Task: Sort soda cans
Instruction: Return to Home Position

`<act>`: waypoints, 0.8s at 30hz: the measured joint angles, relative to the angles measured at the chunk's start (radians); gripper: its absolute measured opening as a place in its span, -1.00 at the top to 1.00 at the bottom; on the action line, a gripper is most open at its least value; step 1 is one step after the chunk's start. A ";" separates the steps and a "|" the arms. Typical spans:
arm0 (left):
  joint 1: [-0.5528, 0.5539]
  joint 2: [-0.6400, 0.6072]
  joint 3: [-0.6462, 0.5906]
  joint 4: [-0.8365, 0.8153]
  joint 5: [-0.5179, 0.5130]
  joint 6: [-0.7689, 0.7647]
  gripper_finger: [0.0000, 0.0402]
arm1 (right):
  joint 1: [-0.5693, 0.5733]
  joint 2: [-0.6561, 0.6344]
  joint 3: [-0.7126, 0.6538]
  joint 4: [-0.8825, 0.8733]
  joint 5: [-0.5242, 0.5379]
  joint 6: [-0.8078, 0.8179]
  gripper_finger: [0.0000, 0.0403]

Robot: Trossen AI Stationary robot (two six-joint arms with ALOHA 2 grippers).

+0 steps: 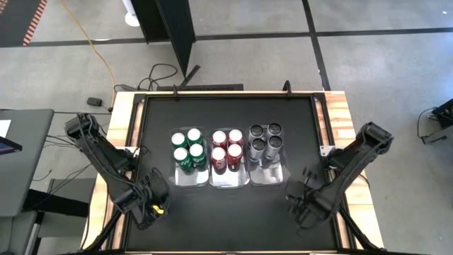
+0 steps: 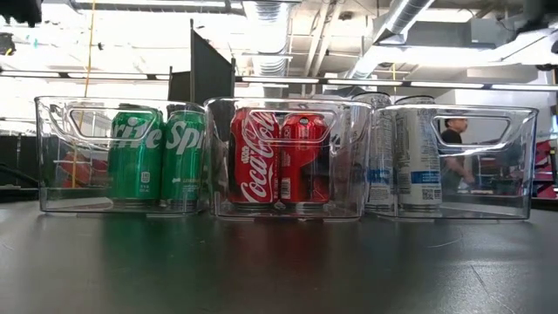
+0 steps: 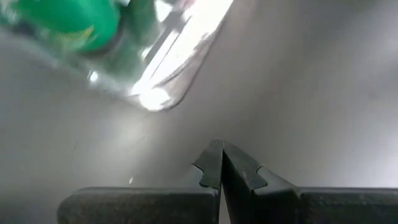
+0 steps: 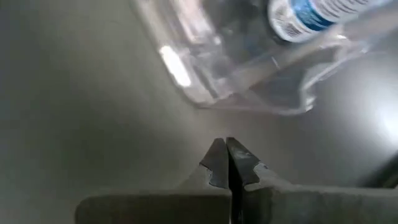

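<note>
Both sets of jaws are pinched fully closed, nothing between them. The left gripper (image 1: 151, 203) hangs over the black table (image 1: 226, 212). Just ahead of its tips is the corner of a clear bin (image 1: 185, 178) holding four green cans (image 1: 188, 150). The right gripper (image 1: 302, 203) mirrors it, a second bin (image 1: 272, 174) with four silver-grey cans (image 1: 266, 140) just ahead. Between those, farther from either gripper, the middle bin (image 1: 228, 182) has four red cans (image 1: 226, 149). Both arms are folded, elbows out sideways. From table height only two green, two red and two silver-grey cans show; the back ones are hidden.
</note>
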 joint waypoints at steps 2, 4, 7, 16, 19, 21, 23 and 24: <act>0.000 0.000 0.035 0.000 -0.031 0.056 1.00 | 0.036 0.000 0.040 -0.004 0.006 -0.010 1.00; 0.000 0.000 0.082 0.000 -0.068 0.144 1.00 | 0.072 0.000 0.087 -0.006 0.036 -0.045 1.00; 0.000 0.000 0.172 0.000 -0.143 0.324 1.00 | 0.125 0.000 0.179 -0.003 0.156 -0.165 1.00; -0.057 -0.036 0.402 0.010 -0.544 0.892 1.00 | 0.212 -0.062 0.320 0.175 0.629 -0.753 1.00; -0.064 -0.100 0.384 0.037 -0.566 0.943 1.00 | 0.174 -0.133 0.285 0.287 0.614 -0.837 1.00; -0.063 -0.147 0.338 0.082 -0.565 0.977 1.00 | 0.125 -0.180 0.227 0.443 0.523 -0.955 1.00; -0.053 -0.200 0.269 0.196 -0.544 1.050 1.00 | 0.057 -0.226 0.145 0.671 0.367 -1.136 1.00; -0.041 -0.229 0.224 0.282 -0.514 1.108 1.00 | 0.016 -0.248 0.103 0.797 0.265 -1.238 1.00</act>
